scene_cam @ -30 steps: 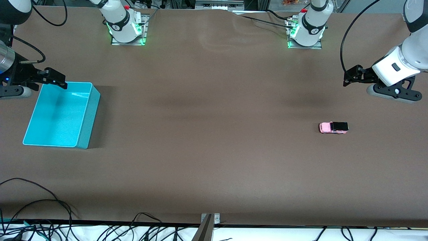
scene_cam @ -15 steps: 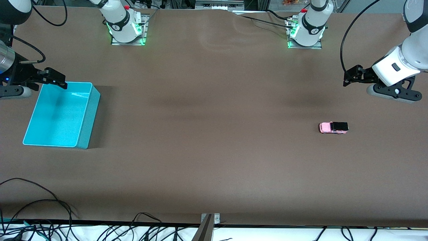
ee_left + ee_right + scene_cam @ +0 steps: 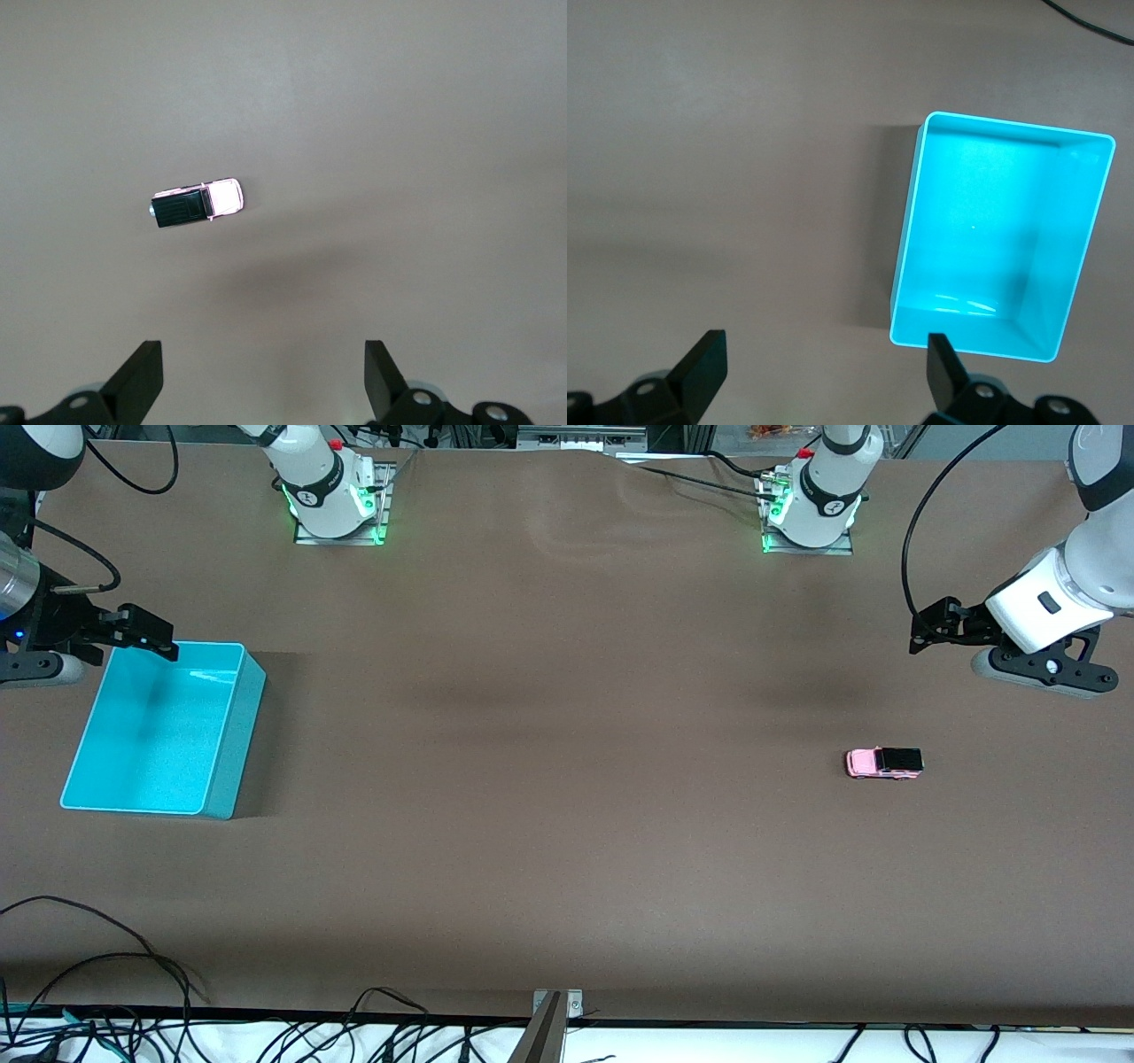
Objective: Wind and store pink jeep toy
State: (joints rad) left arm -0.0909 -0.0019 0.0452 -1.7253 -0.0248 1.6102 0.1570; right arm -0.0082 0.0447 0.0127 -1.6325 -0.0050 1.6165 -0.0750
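The tiny boxy pink jeep toy (image 3: 883, 763) with a black roof looks light, rigid and prone to roll, best pinched across its sides. The left gripper (image 3: 264, 376) hangs over it, fingers spread wide and empty. The right gripper (image 3: 819, 372) waits, equally wide and empty, over the turquoise plastic bin (image 3: 1090, 232).

turquoise bin (image 3: 998, 239) on table (image 3: 726, 159)

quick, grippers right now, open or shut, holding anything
Left gripper: open, empty, up over the table near the pink jeep toy.
Right gripper: open, empty, over an edge of the turquoise bin.
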